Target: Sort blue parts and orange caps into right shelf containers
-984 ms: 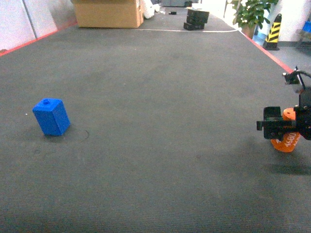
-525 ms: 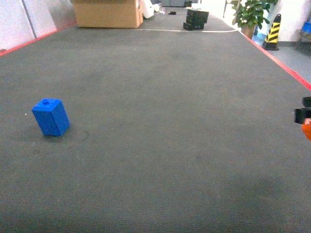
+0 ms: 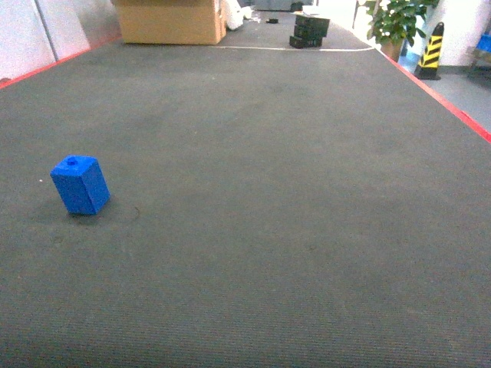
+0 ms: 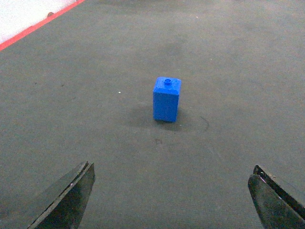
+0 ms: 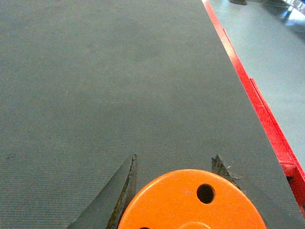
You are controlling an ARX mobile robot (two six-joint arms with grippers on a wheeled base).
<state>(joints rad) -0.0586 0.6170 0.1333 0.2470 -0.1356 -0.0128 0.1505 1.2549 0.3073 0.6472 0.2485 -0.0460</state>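
Observation:
A small blue part stands upright on the dark grey carpet at the left of the head view, a round stud on its top. In the left wrist view the same blue part stands well ahead of my left gripper, whose fingers are spread wide with nothing between them. My right gripper is shut on an orange cap; the cap's flat top with its holes fills the bottom of the right wrist view. Neither gripper shows in the head view. The right shelf containers are out of view.
A red strip edges the carpet on the right, with light grey floor beyond. Far back stand a cardboard box, black blocks, a potted plant and a yellow-black striped cone.
My right gripper, holding the orange cap, has slid out of the head view past the right edge. The blue part has stayed put.

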